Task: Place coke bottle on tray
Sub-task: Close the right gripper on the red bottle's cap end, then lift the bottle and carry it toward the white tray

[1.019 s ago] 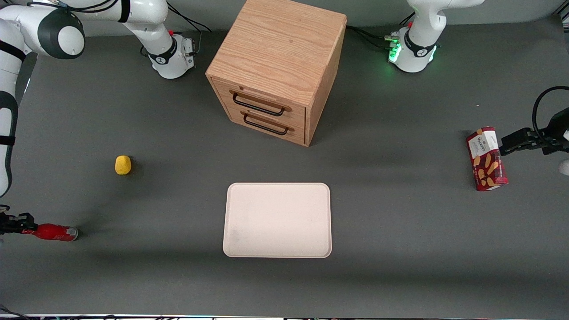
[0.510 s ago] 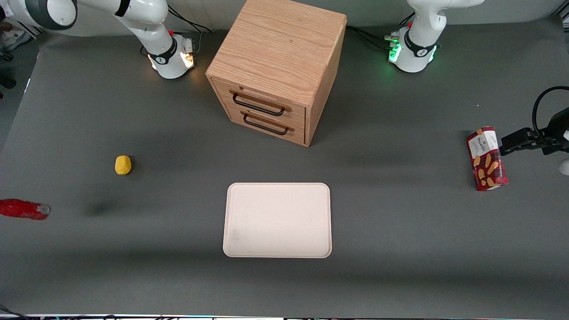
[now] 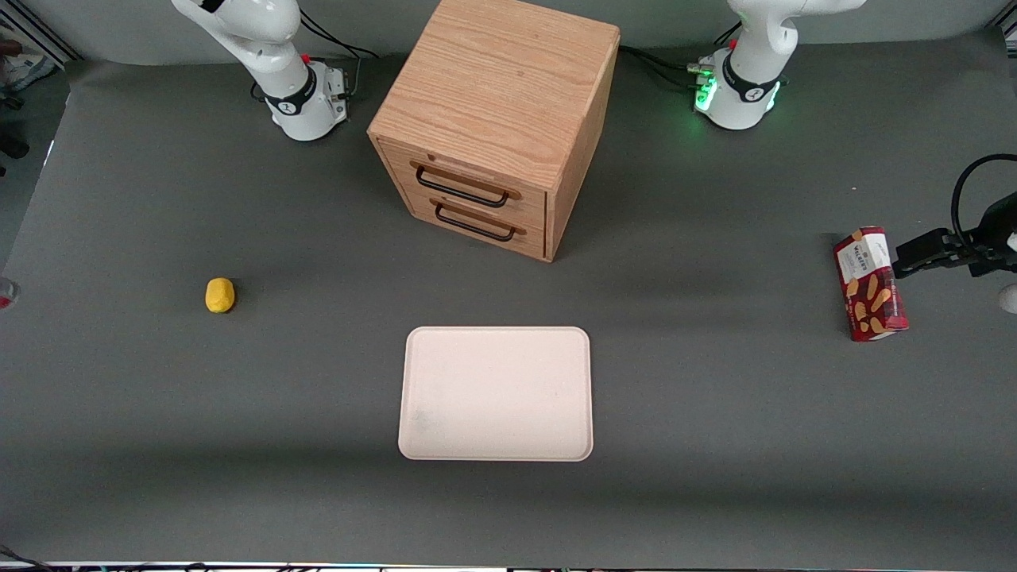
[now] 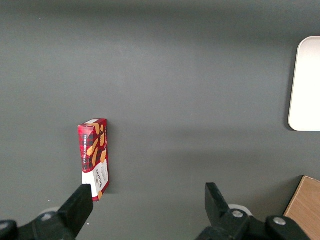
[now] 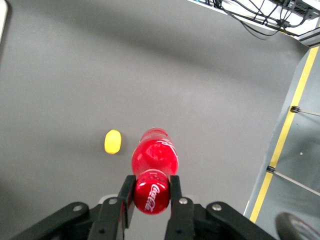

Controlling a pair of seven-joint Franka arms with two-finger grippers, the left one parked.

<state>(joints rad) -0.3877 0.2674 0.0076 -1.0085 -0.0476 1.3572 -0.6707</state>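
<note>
The hand is gripping the coke bottle at its red cap end, the two fingers pressing against the cap from either side. The bottle is hanging clear of the table, high above it, with its body pointing down toward the grey surface. In the front view only a sliver of the bottle's end is showing at the picture's edge, at the working arm's end of the table. Below it, a small yellow object is lying on the table. The tray is sitting flat near the middle of the table, well apart from the bottle and nearer the front camera than the wooden drawer cabinet. A red biscuit box is lying toward the parked arm's end.
</note>
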